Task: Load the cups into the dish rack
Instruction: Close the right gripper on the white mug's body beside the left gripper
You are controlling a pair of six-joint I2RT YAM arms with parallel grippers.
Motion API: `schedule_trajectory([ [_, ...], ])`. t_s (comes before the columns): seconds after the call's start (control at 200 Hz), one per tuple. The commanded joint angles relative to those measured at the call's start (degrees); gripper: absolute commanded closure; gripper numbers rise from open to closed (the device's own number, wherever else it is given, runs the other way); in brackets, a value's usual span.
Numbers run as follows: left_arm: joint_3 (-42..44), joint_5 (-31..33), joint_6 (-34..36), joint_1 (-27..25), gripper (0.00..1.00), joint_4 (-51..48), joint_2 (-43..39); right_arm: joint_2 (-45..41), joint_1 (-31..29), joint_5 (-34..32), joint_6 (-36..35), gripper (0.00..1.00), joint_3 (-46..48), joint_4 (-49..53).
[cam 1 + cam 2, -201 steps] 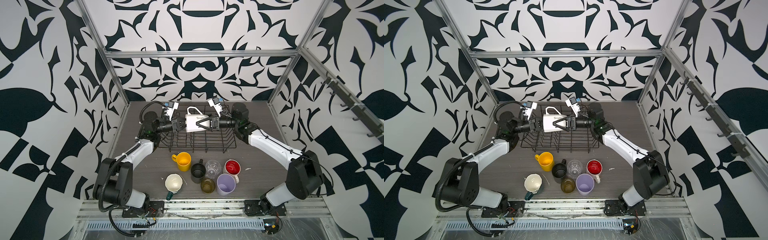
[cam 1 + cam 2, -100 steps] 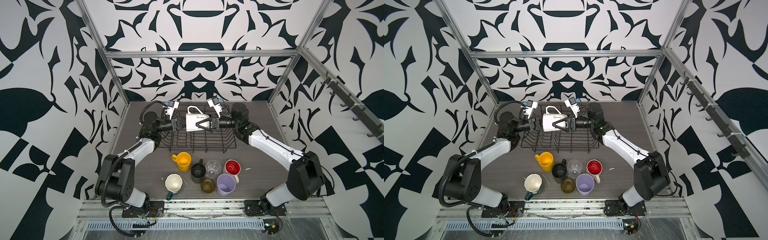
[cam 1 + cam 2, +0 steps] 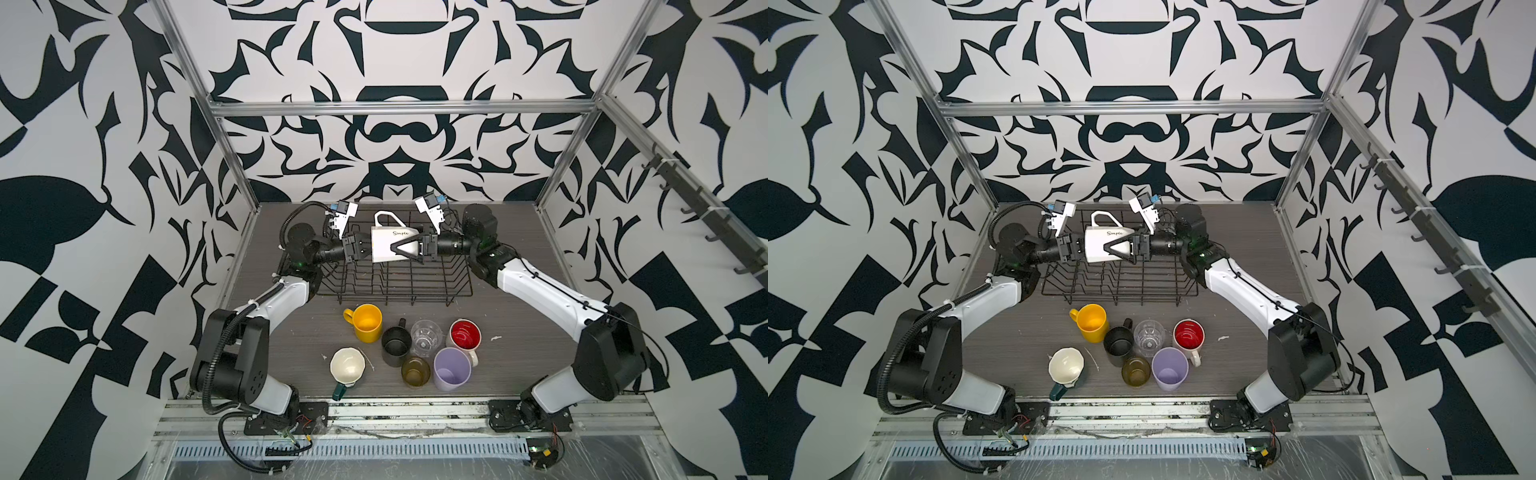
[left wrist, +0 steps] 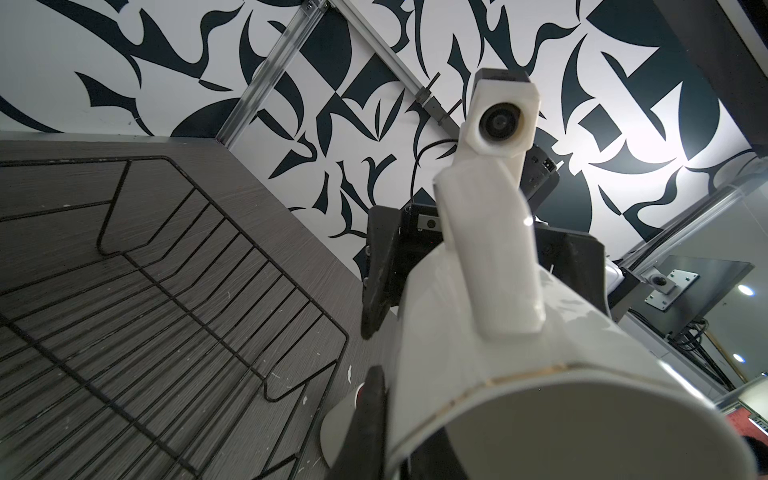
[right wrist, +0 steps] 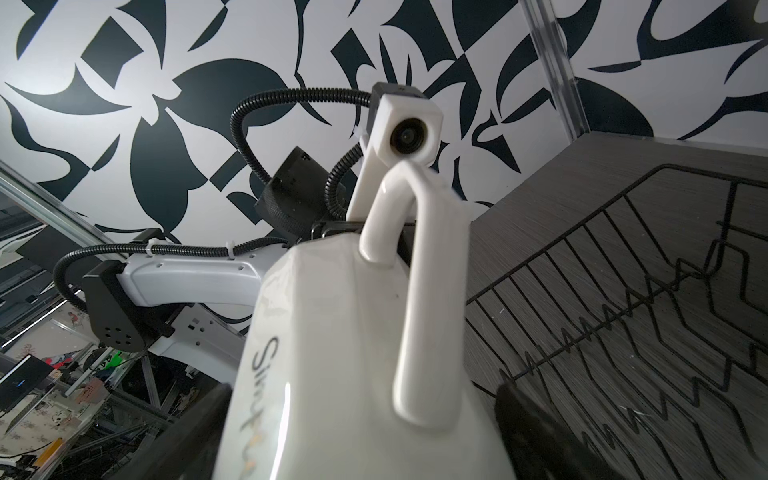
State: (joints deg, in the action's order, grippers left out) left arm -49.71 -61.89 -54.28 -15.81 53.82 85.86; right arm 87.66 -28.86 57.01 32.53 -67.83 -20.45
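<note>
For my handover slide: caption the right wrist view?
Sideways white ceramic mug between the open jaws of the right tool, over the black wire dish rack; left arm beyond.

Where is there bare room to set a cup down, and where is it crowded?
Bare: inside the dish rack; the table between yellow mug and left arm, and between red-lined mug and right arm. Crowded: around the black mug.

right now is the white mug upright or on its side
On its side: the white mug hangs level above the dish rack, mouth toward the left claw, handle upward, base between the right claw's fingers.
</note>
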Motion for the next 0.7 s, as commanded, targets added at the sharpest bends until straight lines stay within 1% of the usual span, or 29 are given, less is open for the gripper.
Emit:
schedule_trajectory([
  [0.0,-1.3,-2.0,-1.2,-0.7,1.0,6.8,-2.9,-0.7,-0.4,-3.1,-1.1,0.04,-2.6,-0.3],
  [0.13,-1.3,-2.5,-1.2,-0.8,1.0,6.5,-3.1,-0.3,-0.8,-3.0,-1.4,0.1,-2.8,-0.4],
  [0.16,-1.3,-2.5,-1.2,-0.8,1.0,6.3,-3.2,-0.4,-1.0,-2.9,-1.5,0.13,-2.8,-0.4],
  [0.25,-1.3,-2.5,-1.1,-0.7,1.0,6.1,-3.3,-0.5,-1.3,-2.9,-1.9,0.27,-2.9,-0.2],
  [0.385,-1.4,-2.1,-1.2,-0.8,1.0,6.0,-3.6,-0.6,-1.7,-2.9,-2.8,0.35,-3.0,0.9],
  [0.47,-1.7,-1.9,-1.3,-0.8,1.0,6.0,-3.6,-0.7,-1.9,-3.0,-3.3,0.38,-2.8,1.5],
  [0.55,-2.0,-1.6,-1.3,-0.8,1.0,5.9,-3.8,-0.8,-1.9,-3.1,-3.6,0.46,-2.8,2.3],
  [0.615,-2.1,-1.4,-1.2,-0.8,1.0,5.9,-3.8,-0.9,-1.8,-3.3,-3.6,0.51,-2.8,2.5],
  [0.695,-2.3,-1.0,-1.2,-0.8,1.0,5.7,-3.7,-0.9,-1.9,-3.4,-3.7,0.6,-2.9,2.8],
])
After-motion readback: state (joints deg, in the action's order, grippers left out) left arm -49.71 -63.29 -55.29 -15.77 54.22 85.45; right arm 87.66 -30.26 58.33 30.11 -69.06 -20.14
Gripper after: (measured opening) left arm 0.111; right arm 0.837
